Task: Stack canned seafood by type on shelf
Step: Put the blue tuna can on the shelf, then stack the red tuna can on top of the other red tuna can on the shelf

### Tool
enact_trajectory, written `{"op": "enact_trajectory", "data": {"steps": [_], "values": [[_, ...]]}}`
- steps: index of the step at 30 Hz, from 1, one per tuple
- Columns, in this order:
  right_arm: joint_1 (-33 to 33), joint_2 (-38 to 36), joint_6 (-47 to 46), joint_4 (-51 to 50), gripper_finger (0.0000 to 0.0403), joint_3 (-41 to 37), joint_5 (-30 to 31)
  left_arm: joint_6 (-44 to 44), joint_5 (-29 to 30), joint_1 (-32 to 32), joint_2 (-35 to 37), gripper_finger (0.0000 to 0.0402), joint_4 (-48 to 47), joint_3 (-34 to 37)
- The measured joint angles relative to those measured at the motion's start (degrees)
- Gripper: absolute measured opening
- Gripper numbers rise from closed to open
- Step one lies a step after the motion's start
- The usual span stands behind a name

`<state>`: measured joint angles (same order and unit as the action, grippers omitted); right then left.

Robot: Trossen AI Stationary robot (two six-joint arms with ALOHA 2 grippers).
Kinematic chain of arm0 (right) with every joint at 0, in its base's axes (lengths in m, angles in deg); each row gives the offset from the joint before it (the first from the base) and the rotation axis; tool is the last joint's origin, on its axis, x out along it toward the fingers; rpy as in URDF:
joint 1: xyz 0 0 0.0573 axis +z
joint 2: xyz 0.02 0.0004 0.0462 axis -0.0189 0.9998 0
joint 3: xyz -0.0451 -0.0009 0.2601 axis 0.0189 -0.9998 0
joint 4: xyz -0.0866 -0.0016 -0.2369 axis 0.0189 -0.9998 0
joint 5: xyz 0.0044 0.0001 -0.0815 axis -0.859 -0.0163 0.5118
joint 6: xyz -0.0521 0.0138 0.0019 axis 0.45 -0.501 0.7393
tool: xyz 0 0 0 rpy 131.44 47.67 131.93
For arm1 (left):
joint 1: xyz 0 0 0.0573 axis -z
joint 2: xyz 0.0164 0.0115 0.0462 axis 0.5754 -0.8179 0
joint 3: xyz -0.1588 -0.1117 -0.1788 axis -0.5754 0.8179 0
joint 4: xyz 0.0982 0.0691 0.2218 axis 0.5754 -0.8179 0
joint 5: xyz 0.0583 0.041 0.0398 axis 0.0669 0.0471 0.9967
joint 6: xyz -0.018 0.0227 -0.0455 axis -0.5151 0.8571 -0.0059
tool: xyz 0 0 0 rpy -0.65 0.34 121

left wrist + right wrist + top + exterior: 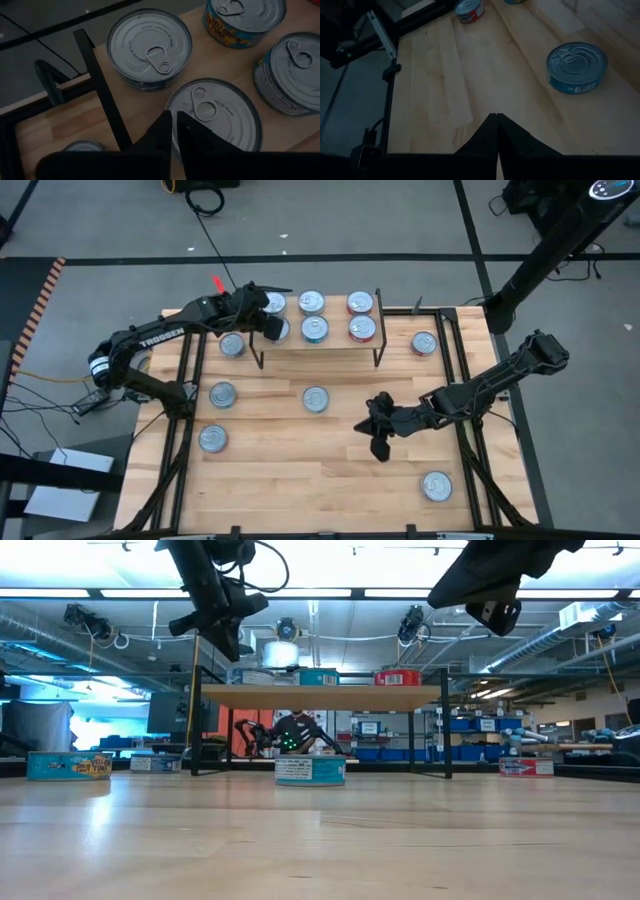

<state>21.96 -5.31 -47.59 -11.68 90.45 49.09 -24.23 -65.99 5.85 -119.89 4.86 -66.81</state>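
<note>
The left hand [268, 320] is hovering over the left end of the shelf [340, 343], which is standing at the far middle of the worktop [300, 470]. Its fingers [165, 132] are sitting nearly together, with only a thin gap showing in the left wrist view, and they are holding nothing. Just beneath them a silver-topped tin [215, 117] is resting on the shelf board, with another tin [149, 47] just beyond it. Two teal tins [312, 316] are occupying the shelf's middle and two red tins [361, 316] its right end. The right hand [380, 430] is hanging above the bare wood right of centre, fingers pressed together and empty. More canned seafood is lying scattered on the worktop: one tin [315, 399] in the middle, three [222, 393] down the left side, one [424, 342] at the far right beside the shelf, and one [436, 485] at the near right.
</note>
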Motion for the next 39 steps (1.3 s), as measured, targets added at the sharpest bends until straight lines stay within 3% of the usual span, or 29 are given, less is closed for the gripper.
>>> {"op": "enact_trajectory", "data": {"steps": [5, 11, 14, 20, 39], "values": [[0.0, 0.0, -2.5, 0.0, 0.0015, 0.0, 3.3, 5.4, -1.0, 0.1, 0.0, 0.0058, 0.2, 0.0], [-0.1, 0.0, -4.8, 0.0, 0.0010, 0.0, 6.4, 11.2, -9.3, 1.6, 0.5, 0.0086, 2.2, 0.0], [-0.1, 0.0, -7.4, 0.0, 0.0006, 0.0, 8.8, 14.6, -11.5, 3.2, 0.5, 0.0073, 1.7, 0.0], [-1.2, 0.0, -14.5, -0.1, 0.0004, 0.0, 9.1, 20.6, -11.5, 5.8, 0.5, 0.0008, 1.3, 0.0], [-9.8, 0.0, -18.3, -0.4, 0.0004, 0.0, 10.8, 25.2, -19.1, 8.1, 0.5, 0.0002, 7.7, 0.0]]}}
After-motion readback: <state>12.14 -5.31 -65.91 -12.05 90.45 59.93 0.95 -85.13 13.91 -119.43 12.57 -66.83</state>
